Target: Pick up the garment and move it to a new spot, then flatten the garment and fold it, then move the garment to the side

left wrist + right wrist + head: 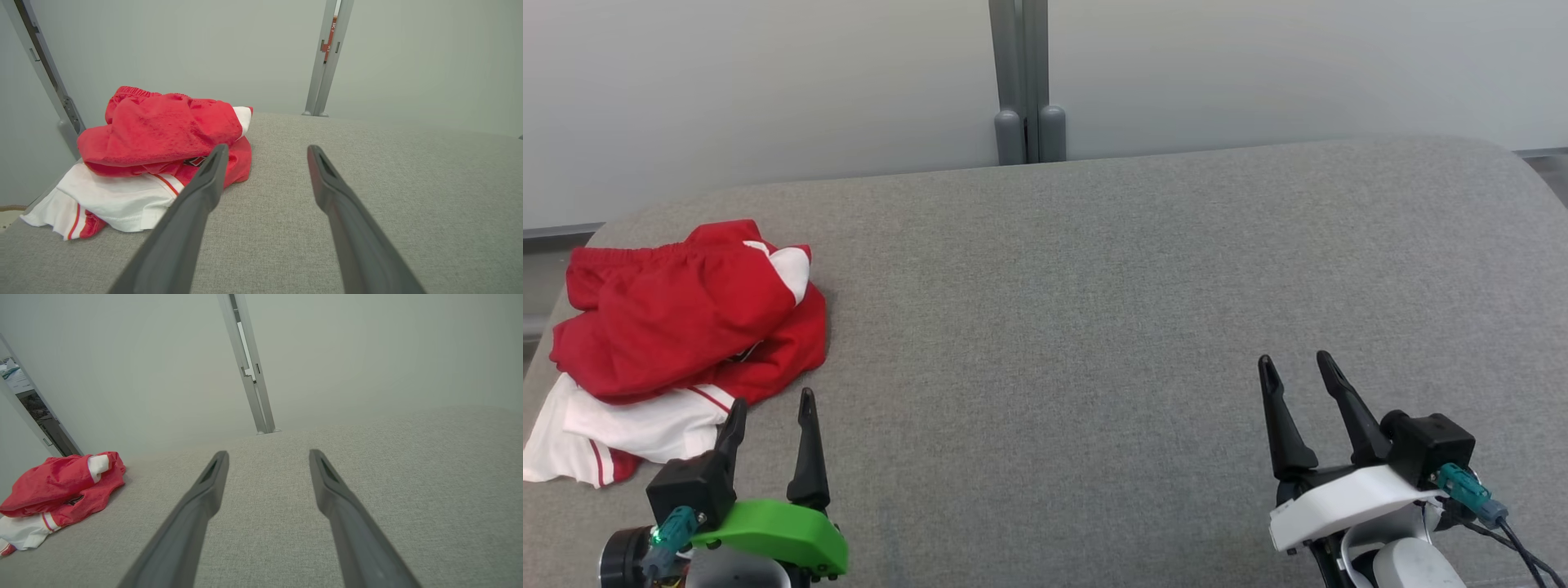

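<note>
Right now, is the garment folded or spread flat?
Neither: the garment lies crumpled in a heap, red layers bunched over white.

- The left claw (266, 148) stands spread wide, with nothing between its two dark fingers.
- A crumpled red and white garment (159, 130) lies at the left on the grey worktop (388, 175).
- A grey post (327, 61) rises behind the worktop's far edge.

Grey upholstered surface (1094, 310), pale wall (768, 82)
</note>
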### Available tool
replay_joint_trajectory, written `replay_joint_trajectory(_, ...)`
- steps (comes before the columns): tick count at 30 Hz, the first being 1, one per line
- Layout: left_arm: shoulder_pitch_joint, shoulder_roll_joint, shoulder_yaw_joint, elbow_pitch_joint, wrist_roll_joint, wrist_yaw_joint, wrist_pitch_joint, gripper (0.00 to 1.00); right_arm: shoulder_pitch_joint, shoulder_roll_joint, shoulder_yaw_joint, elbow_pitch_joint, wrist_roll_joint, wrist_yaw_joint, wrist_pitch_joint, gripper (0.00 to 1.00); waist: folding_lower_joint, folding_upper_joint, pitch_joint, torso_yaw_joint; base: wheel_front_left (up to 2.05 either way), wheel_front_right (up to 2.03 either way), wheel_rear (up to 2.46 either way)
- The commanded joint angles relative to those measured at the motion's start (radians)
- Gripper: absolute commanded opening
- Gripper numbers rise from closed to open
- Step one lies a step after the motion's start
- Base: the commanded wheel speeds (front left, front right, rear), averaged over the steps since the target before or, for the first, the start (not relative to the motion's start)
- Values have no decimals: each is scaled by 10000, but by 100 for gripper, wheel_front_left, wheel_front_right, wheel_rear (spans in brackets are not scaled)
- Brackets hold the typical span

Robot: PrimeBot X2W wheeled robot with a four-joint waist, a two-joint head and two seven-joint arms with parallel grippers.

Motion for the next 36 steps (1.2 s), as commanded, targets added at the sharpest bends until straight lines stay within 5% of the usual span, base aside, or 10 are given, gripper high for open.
replay_joint_trajectory(1,109,91,-25,-144,206,70,23,100,36,-47,22,32,-250,6,-97,100,-1,-1,-7,6,0,0,0)
replay_joint_trajectory(19,372,149,-57,-453,1144,445,2,100,35,-51,-625,-78,-1432,6,204,100,-1,-1,-59,-14,0,0,0)
replay_joint_trajectory(36,376,178,17,-518,659,545,127,100,137,-50,-992,-130,-1066,6,440,100,-1,-1,-44,-4,0,0,0)
